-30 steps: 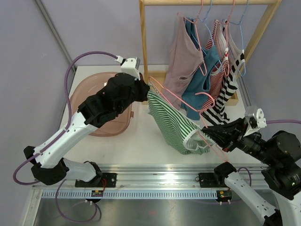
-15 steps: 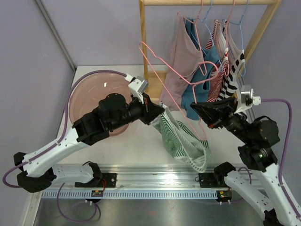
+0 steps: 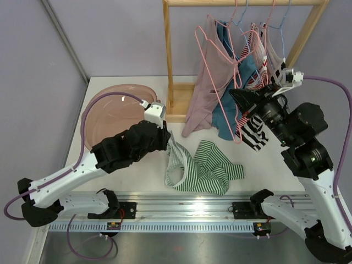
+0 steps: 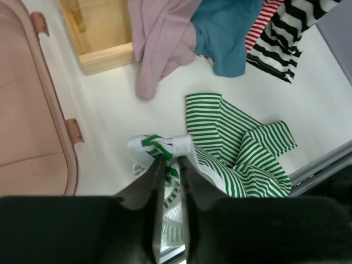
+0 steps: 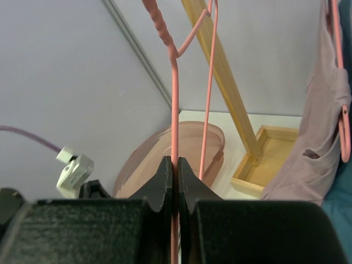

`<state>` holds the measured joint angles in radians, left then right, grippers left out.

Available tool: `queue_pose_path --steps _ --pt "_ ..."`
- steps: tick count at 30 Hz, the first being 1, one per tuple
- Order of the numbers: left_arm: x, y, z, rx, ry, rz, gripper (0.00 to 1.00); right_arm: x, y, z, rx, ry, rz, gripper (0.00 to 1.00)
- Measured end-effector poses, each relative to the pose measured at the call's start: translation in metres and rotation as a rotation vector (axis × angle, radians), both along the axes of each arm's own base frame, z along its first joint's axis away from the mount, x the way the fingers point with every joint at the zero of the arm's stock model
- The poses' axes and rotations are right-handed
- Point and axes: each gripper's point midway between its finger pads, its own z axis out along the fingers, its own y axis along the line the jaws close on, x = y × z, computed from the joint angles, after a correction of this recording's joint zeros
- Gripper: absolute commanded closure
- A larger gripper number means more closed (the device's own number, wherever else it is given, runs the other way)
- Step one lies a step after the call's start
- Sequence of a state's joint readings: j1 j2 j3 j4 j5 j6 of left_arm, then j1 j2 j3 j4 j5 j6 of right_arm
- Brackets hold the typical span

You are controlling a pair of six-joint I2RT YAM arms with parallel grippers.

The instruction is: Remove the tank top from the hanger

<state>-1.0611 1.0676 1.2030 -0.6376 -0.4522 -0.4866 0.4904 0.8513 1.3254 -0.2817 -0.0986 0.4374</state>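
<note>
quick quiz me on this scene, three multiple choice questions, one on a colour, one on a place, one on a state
1. The hanger between the right fingers is
a) blue
b) pink
c) white

2. The green striped tank top is
a) crumpled on the table
b) draped on the hanger
c) pinched in the right fingers

3. The right fingers are
a) wide open
b) shut on cloth
c) shut on the hanger

Answers:
1 b, since the right wrist view shows a pink wire running up from the fingers.
2 a, since the top view shows it in a heap on the white surface, clear of the hanger.
3 c, since the two fingers meet on the wire with no gap.
</note>
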Motion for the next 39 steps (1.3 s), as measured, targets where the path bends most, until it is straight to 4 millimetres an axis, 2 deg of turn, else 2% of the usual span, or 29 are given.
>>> queue_pose_path --steps 2,5,6,8,9,10,15,20,25,30,32,34,37,39 --pt "-0.001 0.006 -0.005 0.016 0.007 0.016 0.65 0.012 0.001 0.002 -0.025 0.029 -0.030 1.00" --pt "-0.001 0.010 0.000 0.009 -0.003 0.023 0.43 0.041 0.004 0.003 -0.075 0.075 -0.088 1.00" --pt "-0.002 0.012 0.002 0.005 -0.008 0.023 0.32 0.052 0.005 0.004 -0.091 0.086 -0.110 1.00" --pt "-0.003 0.015 0.005 -0.005 -0.014 0.025 0.23 0.074 0.009 0.006 -0.121 0.100 -0.144 1.00" --pt "-0.004 0.016 0.006 -0.007 -0.015 0.024 0.10 0.085 0.012 0.005 -0.137 0.111 -0.161 1.00" --pt "-0.005 0.017 0.007 -0.005 -0.016 0.023 0.01 0.097 0.014 0.003 -0.157 0.124 -0.176 1.00" --pt "-0.011 0.026 0.005 0.012 -0.003 0.016 0.01 0.145 0.027 0.000 -0.234 0.147 -0.233 1.00" --pt "-0.018 0.040 0.007 0.018 -0.003 0.019 0.01 0.194 0.042 0.009 -0.271 0.124 -0.271 1.00" --pt "-0.023 0.049 0.011 0.010 -0.009 0.023 0.01 0.230 0.048 0.006 -0.297 0.133 -0.294 1.00" --pt "-0.026 0.047 0.000 0.034 0.004 0.008 0.01 0.256 0.046 0.000 -0.307 0.141 -0.315 0.97" --pt "-0.028 0.043 -0.004 0.046 0.008 -0.005 0.01 0.261 0.046 -0.011 -0.323 0.164 -0.311 0.93" --pt "-0.031 0.038 -0.006 0.055 0.009 -0.022 0.01 0.262 0.047 -0.020 -0.339 0.184 -0.300 0.81" --pt "-0.035 0.031 -0.010 0.074 0.011 -0.042 0.01 0.261 0.051 -0.027 -0.349 0.198 -0.277 0.73" --pt "-0.037 0.025 -0.013 0.083 0.013 -0.059 0.01 0.259 0.052 -0.031 -0.353 0.209 -0.265 0.52"
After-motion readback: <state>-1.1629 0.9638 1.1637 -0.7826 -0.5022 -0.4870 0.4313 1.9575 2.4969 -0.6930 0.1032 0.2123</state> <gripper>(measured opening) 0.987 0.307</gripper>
